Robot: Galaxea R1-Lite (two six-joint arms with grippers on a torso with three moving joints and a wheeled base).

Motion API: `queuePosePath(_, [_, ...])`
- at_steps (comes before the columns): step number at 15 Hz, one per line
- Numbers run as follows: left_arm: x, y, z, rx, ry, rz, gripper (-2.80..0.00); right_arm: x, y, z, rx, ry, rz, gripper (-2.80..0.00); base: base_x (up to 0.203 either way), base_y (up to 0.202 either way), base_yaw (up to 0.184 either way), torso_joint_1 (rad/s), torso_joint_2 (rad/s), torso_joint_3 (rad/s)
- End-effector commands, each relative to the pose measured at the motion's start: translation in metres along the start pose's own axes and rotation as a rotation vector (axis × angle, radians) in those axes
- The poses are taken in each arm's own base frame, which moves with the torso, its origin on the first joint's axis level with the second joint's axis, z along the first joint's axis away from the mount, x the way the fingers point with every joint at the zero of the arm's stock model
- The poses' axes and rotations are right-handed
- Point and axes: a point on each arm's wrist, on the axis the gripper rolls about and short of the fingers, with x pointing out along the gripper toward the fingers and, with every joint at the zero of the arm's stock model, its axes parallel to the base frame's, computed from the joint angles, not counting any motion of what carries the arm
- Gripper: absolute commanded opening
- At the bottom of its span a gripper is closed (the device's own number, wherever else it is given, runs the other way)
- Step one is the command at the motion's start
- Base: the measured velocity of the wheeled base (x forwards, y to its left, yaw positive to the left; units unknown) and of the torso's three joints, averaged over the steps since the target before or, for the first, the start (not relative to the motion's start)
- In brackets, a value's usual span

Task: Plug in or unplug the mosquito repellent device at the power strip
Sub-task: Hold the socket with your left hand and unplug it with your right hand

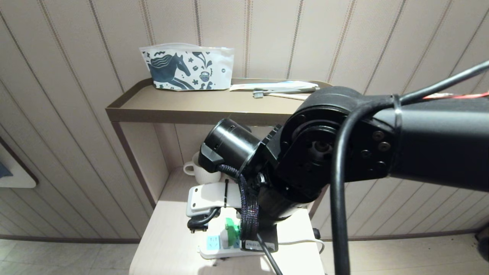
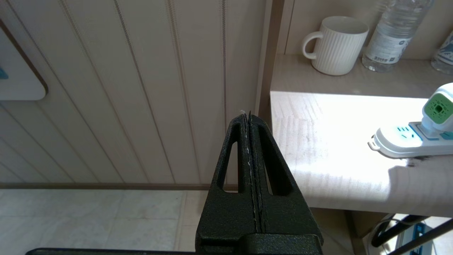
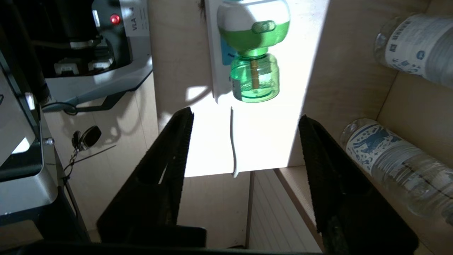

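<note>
The mosquito repellent device (image 3: 253, 53), white and green with a translucent green bottle, stands in a socket of the white power strip (image 3: 214, 53) on the sunlit lower shelf. My right gripper (image 3: 246, 114) is open, a short way off the bottle end, with nothing between its fingers. In the head view the right arm (image 1: 290, 160) hangs over the strip (image 1: 214, 244) and hides most of the device (image 1: 231, 229). The left gripper (image 2: 247, 115) is shut and empty, parked off the shelf's side, with the device (image 2: 439, 109) and strip (image 2: 400, 140) far to one side of it.
A white ribbed mug (image 2: 336, 46) and clear water bottles (image 3: 389, 166) stand at the back of the shelf. The strip's thin white cord (image 3: 232, 141) runs over the shelf edge. A printed pouch (image 1: 187, 68) and a toothbrush (image 1: 282, 91) lie on the top shelf.
</note>
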Motion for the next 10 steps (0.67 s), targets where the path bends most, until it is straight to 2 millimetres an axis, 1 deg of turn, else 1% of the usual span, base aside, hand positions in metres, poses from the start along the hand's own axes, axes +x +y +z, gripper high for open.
queuePosePath(1, [0.0,0.0,0.0,-0.002,0.0,0.0,-2.8,0.004,0.003,0.001,-0.014,0.017,0.01,0.0,0.0,0.0,0.0,0.0,0.0,0.0])
queuePosePath(4, [0.0,0.0,0.0,-0.007,0.001,0.0,-2.8,0.01,0.004,0.003,-0.027,0.023,0.022,0.0,0.0,0.0,0.0,0.0,0.0,0.0])
queuePosePath(6, [0.0,0.0,0.0,-0.007,0.001,0.0,-2.8,0.02,0.007,0.002,-0.05,0.05,0.049,0.0,0.0,0.0,0.0,0.0,0.0,0.0])
queuePosePath(10, [0.0,0.0,0.0,-0.008,0.001,0.001,-2.8,0.034,0.015,-0.006,-0.077,0.107,0.089,0.0,0.0,0.0,0.0,0.0,0.0,0.0])
